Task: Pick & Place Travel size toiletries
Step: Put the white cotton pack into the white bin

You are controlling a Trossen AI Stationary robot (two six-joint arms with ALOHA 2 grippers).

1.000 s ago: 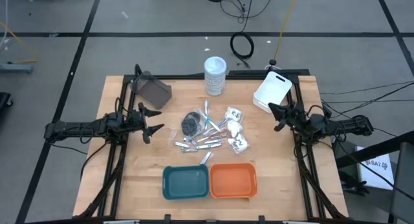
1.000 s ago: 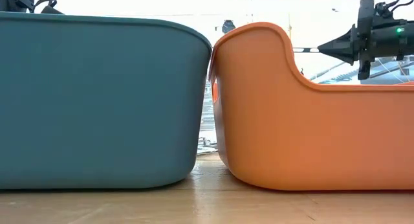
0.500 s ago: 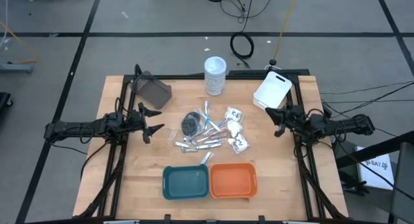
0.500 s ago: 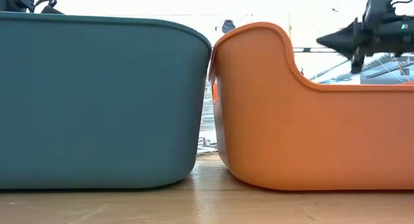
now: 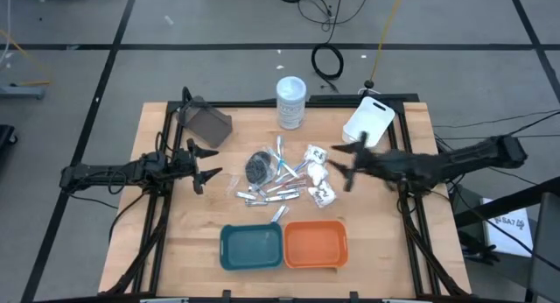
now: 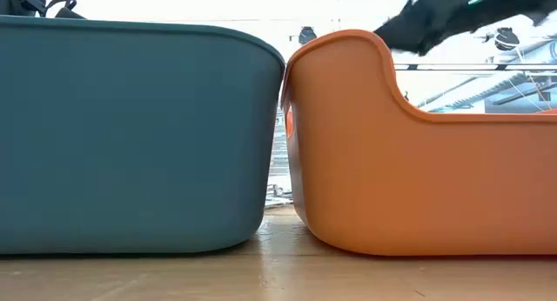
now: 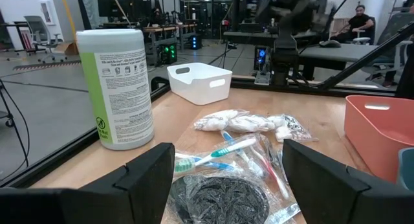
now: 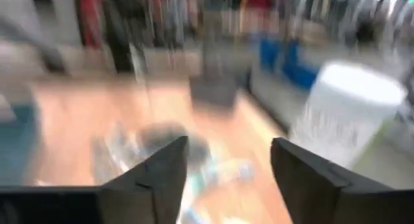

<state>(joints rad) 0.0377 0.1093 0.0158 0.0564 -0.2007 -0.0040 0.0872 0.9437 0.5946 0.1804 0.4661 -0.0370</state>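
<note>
Right pincer point(image 5: 343, 165), shut and parked near the white bin point(image 5: 367, 123) a second ago, now reaches across with jaws spread, empty, just beside the toiletries pile point(image 5: 284, 176). Pile lies mid-tabletop, between the white-lidded jar point(image 5: 291, 102) and the orange tray point(image 5: 315, 243); none in the trays yet. Likely the first pick approach. Left pincer point(image 5: 203, 163) waits open, well apart from the pile.

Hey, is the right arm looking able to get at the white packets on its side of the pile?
Probably yes. The right claw is open, empty and right beside the white packets, with nothing between them. The left claw waits across the pile.
</note>
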